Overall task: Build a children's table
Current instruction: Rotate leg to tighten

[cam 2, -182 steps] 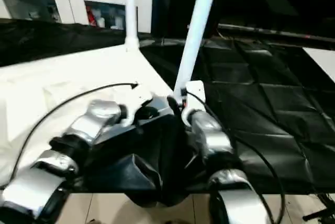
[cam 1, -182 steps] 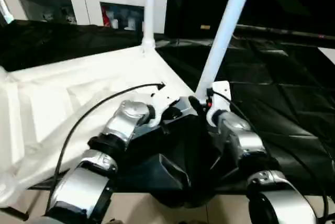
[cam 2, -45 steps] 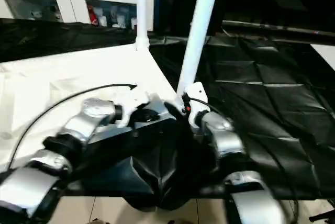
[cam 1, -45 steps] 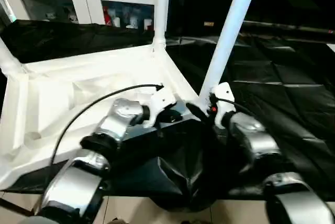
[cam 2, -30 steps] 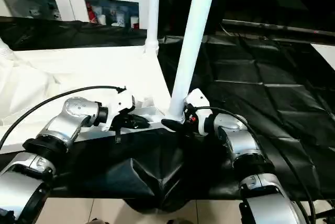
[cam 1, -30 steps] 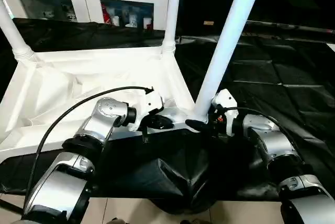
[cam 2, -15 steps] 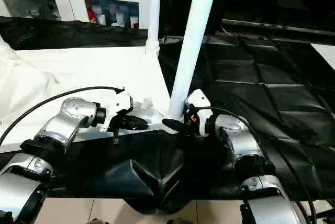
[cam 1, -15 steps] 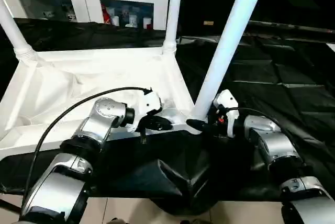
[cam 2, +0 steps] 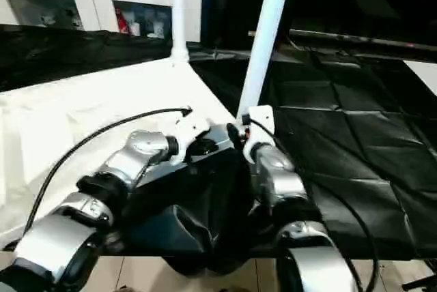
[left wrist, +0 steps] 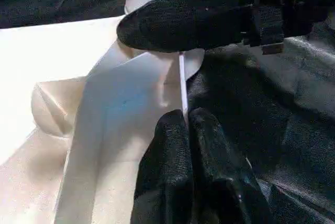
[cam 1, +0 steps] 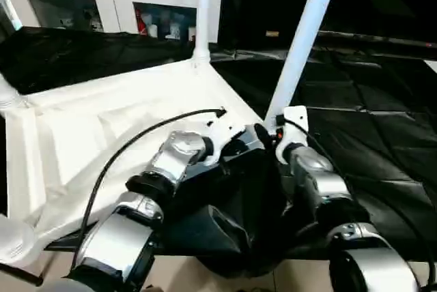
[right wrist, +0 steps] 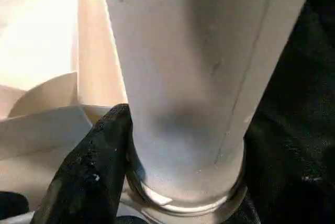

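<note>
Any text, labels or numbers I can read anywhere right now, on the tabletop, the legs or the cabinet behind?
None readable.
Tabletop and near leg: plain white, no markings.
Items in the cabinet: too small and blurred to read.
Small yellowish tag on the dark backdrop: too small to read.

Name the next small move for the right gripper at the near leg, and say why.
Probably press the leg down into its socket. The right gripper is at its base, one finger on each side, gripping it, while the left gripper pinches the tabletop rim beside it, steadying it.
</note>
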